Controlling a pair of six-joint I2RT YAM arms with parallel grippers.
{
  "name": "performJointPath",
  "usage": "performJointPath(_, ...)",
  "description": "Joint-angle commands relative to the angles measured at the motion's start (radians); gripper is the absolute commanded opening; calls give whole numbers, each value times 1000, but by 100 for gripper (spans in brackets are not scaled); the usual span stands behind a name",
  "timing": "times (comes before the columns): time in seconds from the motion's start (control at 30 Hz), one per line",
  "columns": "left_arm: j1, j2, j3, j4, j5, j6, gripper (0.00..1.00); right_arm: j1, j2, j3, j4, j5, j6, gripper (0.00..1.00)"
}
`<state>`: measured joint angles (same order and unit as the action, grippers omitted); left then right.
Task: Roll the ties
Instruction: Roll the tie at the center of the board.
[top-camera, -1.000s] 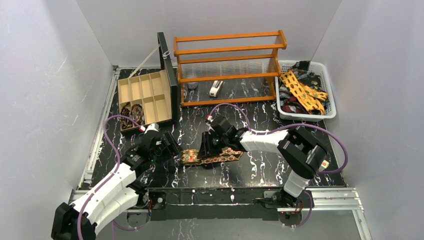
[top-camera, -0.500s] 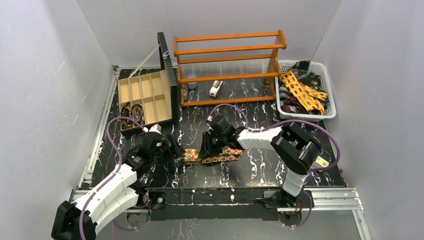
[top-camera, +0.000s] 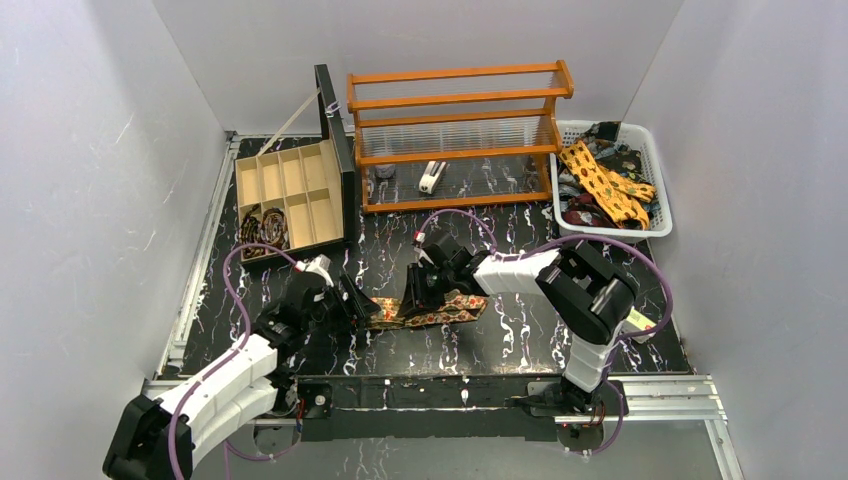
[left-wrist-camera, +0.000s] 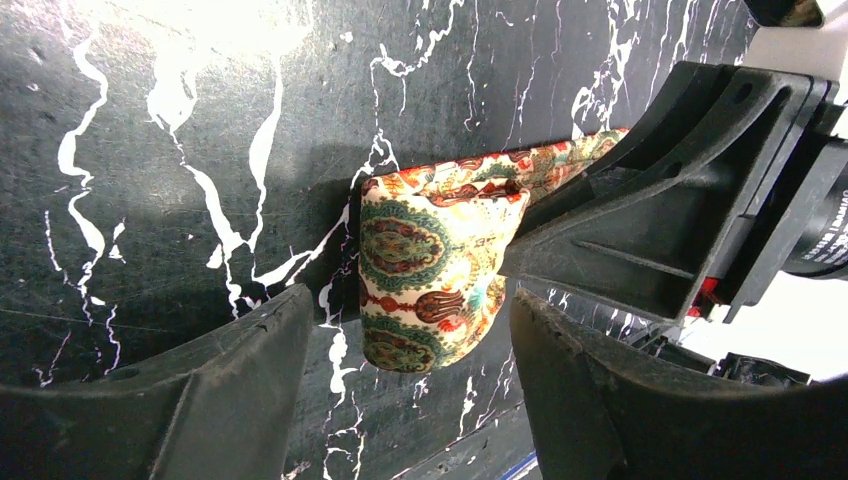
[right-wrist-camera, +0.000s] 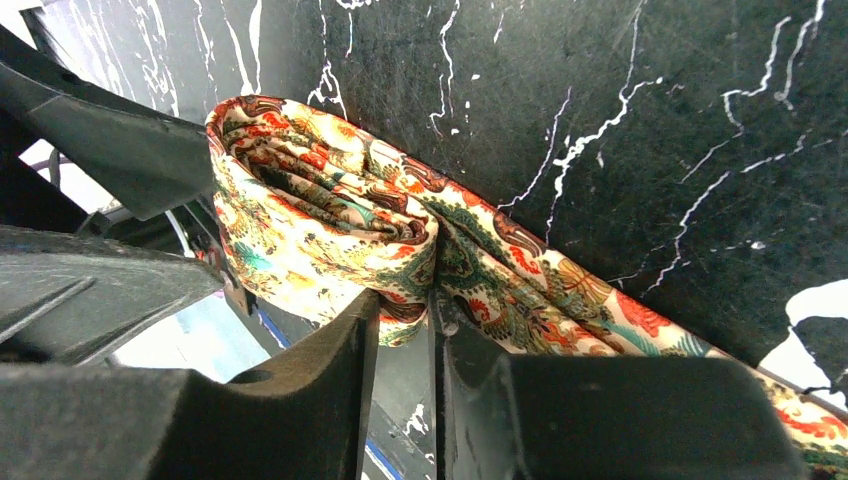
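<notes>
One of the ties (top-camera: 447, 312), cream with red and green motifs, lies across the middle of the table, its left end folded into a loose loop (left-wrist-camera: 435, 265). My right gripper (top-camera: 412, 303) stands over that end. In the right wrist view its fingers (right-wrist-camera: 330, 380) pinch the fold of the tie (right-wrist-camera: 330, 220), so the right gripper (right-wrist-camera: 400, 308) is shut on fabric. My left gripper (top-camera: 362, 308) is open. Its fingers (left-wrist-camera: 230, 380) flank the looped end without touching it, the left gripper (left-wrist-camera: 405, 325) centred just below. More ties (top-camera: 605, 180) fill the white basket.
A white basket (top-camera: 661, 226) sits at the back right. An orange wooden rack (top-camera: 455, 130) stands at the back centre over a small white item (top-camera: 430, 178). An open wooden compartment box (top-camera: 290, 190) at the back left holds rolled ties (top-camera: 262, 228).
My left gripper has moved right, up to the tie's looped end. My right gripper has narrowed on the fold.
</notes>
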<state>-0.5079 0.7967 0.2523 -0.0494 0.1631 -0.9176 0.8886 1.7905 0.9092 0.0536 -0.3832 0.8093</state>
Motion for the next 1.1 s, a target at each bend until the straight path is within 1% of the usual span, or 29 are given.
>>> performJointPath(0.0, -2, -4, -51, 92, 36, -42, 68, -21, 41, 3, -28, 2, -4, 31)
performJointPath(0.13, -2, 19, -95, 168, 45, -74, 68, -25, 51, 0, -26, -15, -2, 30)
performJointPath(0.23, -3, 41, -106, 196, 49, -83, 67, -28, 58, -1, -31, -17, 1, 29)
performJointPath(0.53, -3, 38, -139, 208, 52, -94, 61, -32, 82, 4, -46, -29, 8, 26)
performJointPath(0.67, -2, 70, -155, 232, 71, -81, 60, -34, 93, 8, -52, -32, 10, 26)
performJointPath(0.83, -2, 119, -156, 283, 90, -79, 55, -35, 108, 11, -52, -42, 11, 26)
performJointPath(1.07, -2, 145, -137, 297, 79, -74, 45, -38, 121, 13, -53, -59, 11, 25)
